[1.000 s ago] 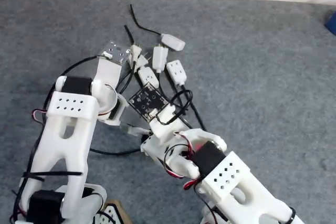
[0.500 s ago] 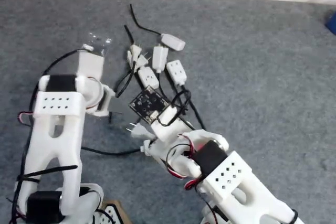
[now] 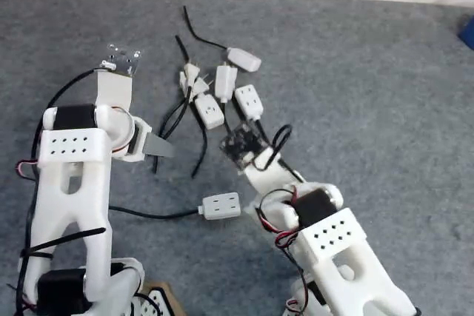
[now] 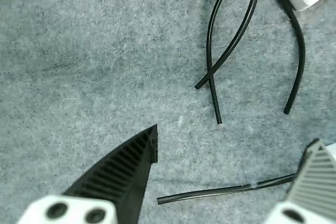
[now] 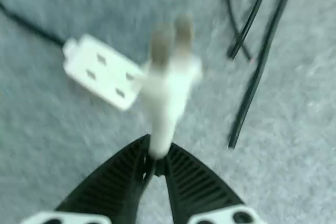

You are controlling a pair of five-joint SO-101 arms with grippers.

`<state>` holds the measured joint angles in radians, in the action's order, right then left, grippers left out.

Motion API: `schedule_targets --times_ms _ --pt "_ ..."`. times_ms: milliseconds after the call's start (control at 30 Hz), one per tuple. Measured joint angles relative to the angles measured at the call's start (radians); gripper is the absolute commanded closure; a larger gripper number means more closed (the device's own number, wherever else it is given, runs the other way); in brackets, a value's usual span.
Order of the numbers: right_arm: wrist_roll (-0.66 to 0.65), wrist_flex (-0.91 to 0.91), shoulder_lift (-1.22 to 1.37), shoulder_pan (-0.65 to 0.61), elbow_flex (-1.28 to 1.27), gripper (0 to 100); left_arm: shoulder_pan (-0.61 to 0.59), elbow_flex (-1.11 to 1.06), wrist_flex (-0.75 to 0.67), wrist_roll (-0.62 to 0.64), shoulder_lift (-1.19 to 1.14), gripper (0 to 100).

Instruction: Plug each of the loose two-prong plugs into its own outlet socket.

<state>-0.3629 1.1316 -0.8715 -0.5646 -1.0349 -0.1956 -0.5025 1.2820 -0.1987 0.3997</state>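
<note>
Your right gripper (image 5: pixel 156 163) was clamped on the tail of a white two-prong plug (image 5: pixel 168 80), held just beside the outlet socket (image 5: pixel 102 72). Your left gripper (image 4: pixel 233 137) stood wide and empty, apart from that socket. The plug looked light, rigid and smooth; its body, not the prongs (image 5: pixel 170 38), was the place to grip. No legible writing showed.

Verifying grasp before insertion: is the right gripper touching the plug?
Touching. The right wrist view shows the right gripper shut on the rear end of the white plug, with no gap between them.
</note>
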Motion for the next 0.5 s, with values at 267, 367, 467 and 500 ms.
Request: schedule_targets --times_ms 267,367,467,500 --pt "-0.114 -0.02 0.203 0.089 -0.044 99.2 0.002 0.0 0.0 0.0 0.0 59" --pt "-0.117 -0.066 0.278 0.089 -0.044 97.3 0.002 0.0 0.0 0.0 0.0 59" --pt "-0.117 -0.106 0.29 0.089 -0.044 87.4 -0.002 0.0 -0.005 0.0 0.0 59" --pt "-0.117 -0.114 0.29 0.089 -0.044 83.4 -0.009 0.0 -0.014 0.0 0.0 59"
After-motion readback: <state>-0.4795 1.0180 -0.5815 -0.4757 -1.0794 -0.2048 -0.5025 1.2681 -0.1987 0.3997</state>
